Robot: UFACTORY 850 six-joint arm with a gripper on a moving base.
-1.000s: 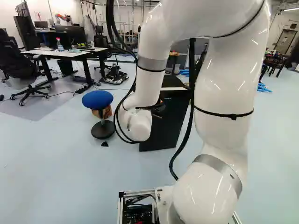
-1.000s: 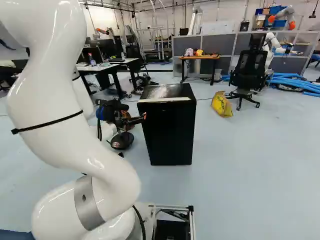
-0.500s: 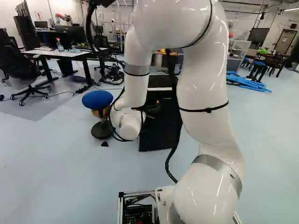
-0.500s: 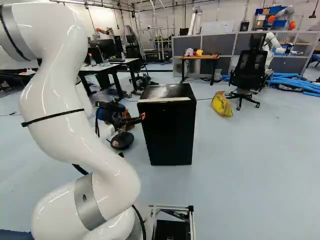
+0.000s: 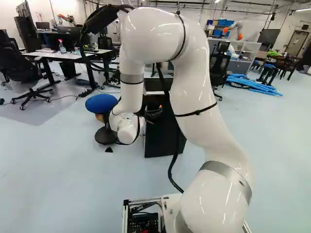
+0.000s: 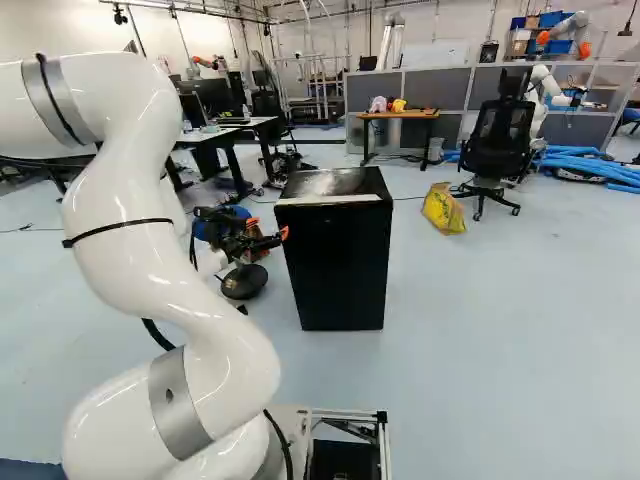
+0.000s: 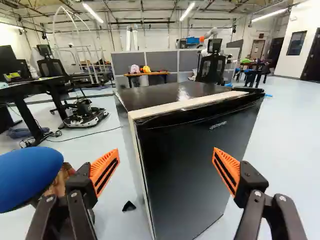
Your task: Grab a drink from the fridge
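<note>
In the right base view my gripper [image 6: 268,240] is at the near left side of the black fridge [image 6: 335,255]. The wrist view shows the gripper [image 7: 165,172] open, its orange-padded fingers wide apart with nothing between them. Ahead of it stands the fridge [image 7: 192,170], upright, its door closed and its front and one side edge facing the fingers. In the left base view the fridge [image 5: 163,136] is partly covered by my arm. No drink shows in any view.
A blue stool [image 7: 27,175] stands close beside one finger, left of the fridge. Farther off are a desk [image 5: 73,56], a yellow bag [image 6: 443,208], an office chair [image 6: 498,140], blue tubes [image 6: 590,165] and another robot [image 6: 543,85].
My arm has shifted left in the left base view, its elbow coming lower. The gripper has moved slightly and stayed open. The base and the fridge have not moved.
</note>
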